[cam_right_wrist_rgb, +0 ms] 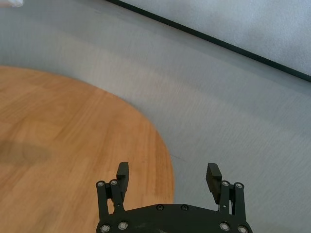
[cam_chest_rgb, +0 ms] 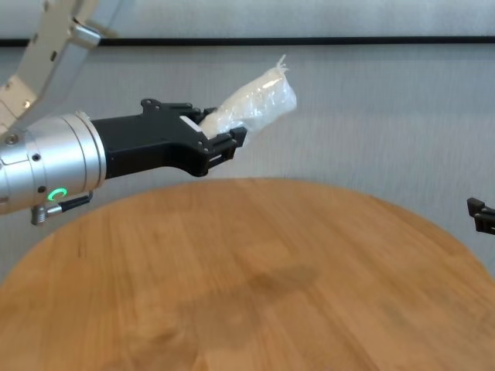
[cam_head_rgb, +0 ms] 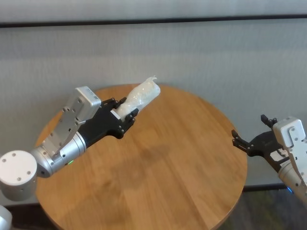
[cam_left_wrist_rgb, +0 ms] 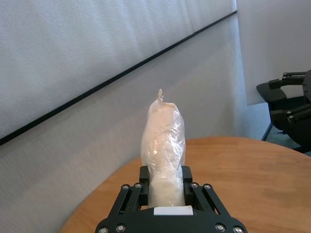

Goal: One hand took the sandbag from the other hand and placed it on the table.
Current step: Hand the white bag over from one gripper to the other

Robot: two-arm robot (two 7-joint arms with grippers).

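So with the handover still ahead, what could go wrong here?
1. The left gripper pinches only the sandbag's lower end; the rest juts out unsupported, so a bump could tilt or slip it.
2. The bag is held above the table; a fumbled transfer may drop it.
3. The open right gripper sits off the table's edge, so it has a long approach to line up.

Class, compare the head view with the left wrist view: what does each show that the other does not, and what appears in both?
Only the head view shows the left arm's silver wrist and the whole round table, with the left gripper raised above its left half.

Only the left wrist view shows, close up, the fingers pressed against the sandbag's lower end.

Both show the sandbag clamped in the left gripper with its twisted tip pointing away, the wooden tabletop, the grey wall with its dark stripe, and the right gripper, open and empty, off to the right.
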